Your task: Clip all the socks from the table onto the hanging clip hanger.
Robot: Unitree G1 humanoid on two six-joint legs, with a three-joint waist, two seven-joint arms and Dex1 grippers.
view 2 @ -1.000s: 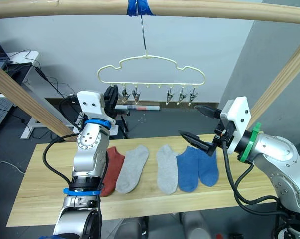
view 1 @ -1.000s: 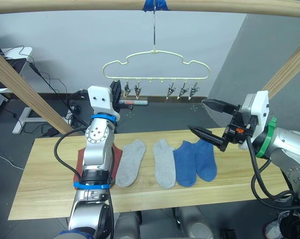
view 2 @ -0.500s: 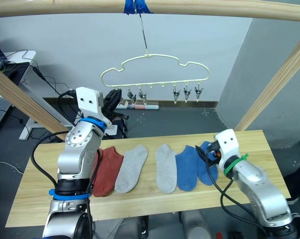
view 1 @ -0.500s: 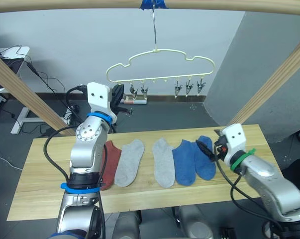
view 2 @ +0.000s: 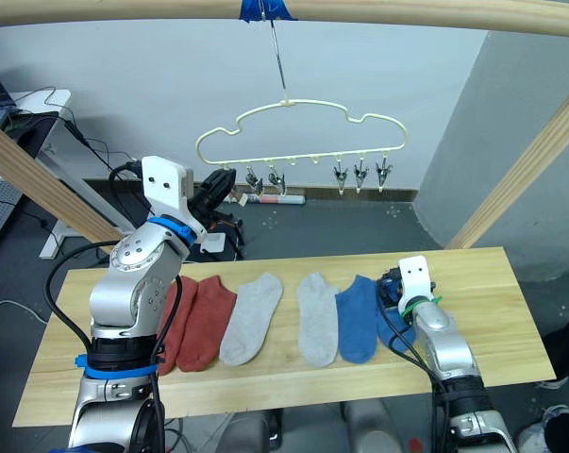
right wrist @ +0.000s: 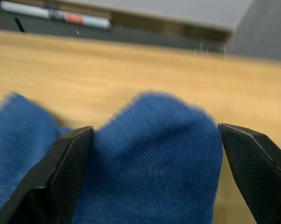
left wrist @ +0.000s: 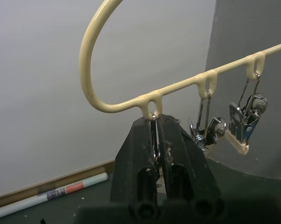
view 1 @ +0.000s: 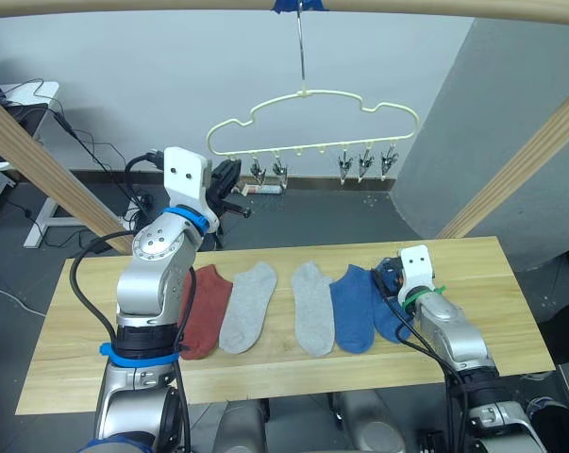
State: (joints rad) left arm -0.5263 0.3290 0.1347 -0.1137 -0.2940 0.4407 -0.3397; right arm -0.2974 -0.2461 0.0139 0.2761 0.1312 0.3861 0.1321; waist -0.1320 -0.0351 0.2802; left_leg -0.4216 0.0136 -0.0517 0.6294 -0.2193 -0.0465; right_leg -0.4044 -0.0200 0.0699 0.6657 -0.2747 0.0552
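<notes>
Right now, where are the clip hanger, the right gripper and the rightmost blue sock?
clip hanger (view 1: 312,94): left eye view, top of the cloud outline.
right gripper (right wrist: 159,175): right wrist view, midway between the open fingertips.
rightmost blue sock (right wrist: 149,154): right wrist view, sock's end.

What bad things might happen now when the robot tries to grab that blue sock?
1. The right gripper has its black fingers open either side of the outer blue ankle sock, which touches the second blue sock; it may pinch both.
2. The left gripper is shut on the end metal clip of the pale yellow cloud-shaped wire hanger. The hanger hangs on a thin hook, so pulling might swing it.
</notes>
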